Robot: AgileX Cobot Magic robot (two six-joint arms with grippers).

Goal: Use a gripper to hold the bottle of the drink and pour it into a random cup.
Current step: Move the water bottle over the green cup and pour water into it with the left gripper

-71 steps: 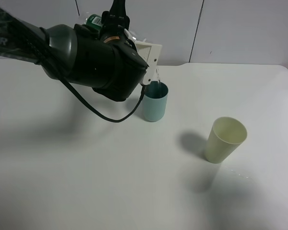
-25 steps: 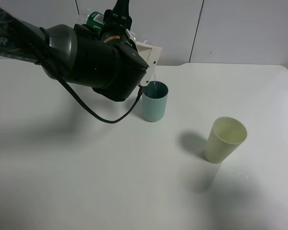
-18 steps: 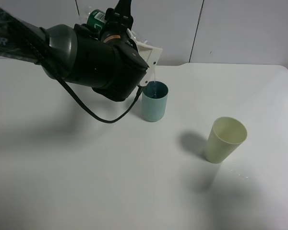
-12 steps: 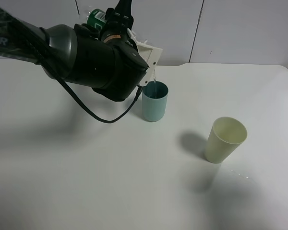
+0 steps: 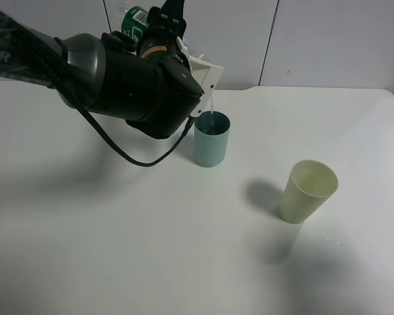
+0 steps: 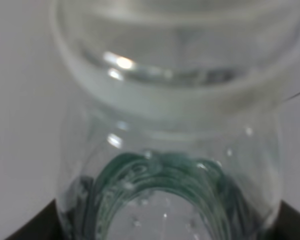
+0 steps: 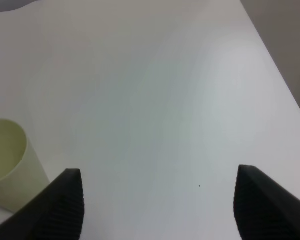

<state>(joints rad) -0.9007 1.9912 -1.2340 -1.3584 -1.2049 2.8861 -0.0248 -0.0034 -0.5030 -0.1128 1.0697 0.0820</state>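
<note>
The left gripper (image 5: 161, 23), a white plastic body with black fingers and an orange sticker, has its jaws clamped on the small clear plastic bottle with a dark green label band (image 5: 135, 18). In the left wrist view the bottle (image 6: 170, 150) fills the frame, with a black finger (image 6: 52, 222) showing at each lower corner. In the exterior view the bottle is held in the air and tilted, with its labelled end up towards 11 o'clock of the teal plastic cup (image 5: 212, 140) and the gripper's white body just above that cup's rim. A thin pale streak runs from the gripper's lower edge to the cup's mouth. The bulky black arm (image 5: 128, 85) extends towards 9 o'clock, and a black cable (image 5: 128, 156) loops beneath it. The right gripper (image 7: 167, 210) has its jaws spread wide over the bare white table (image 5: 151, 243), with nothing between them. A cream plastic cup (image 5: 308, 191) stands upright at 4 o'clock of the teal cup, well apart from it.
</note>
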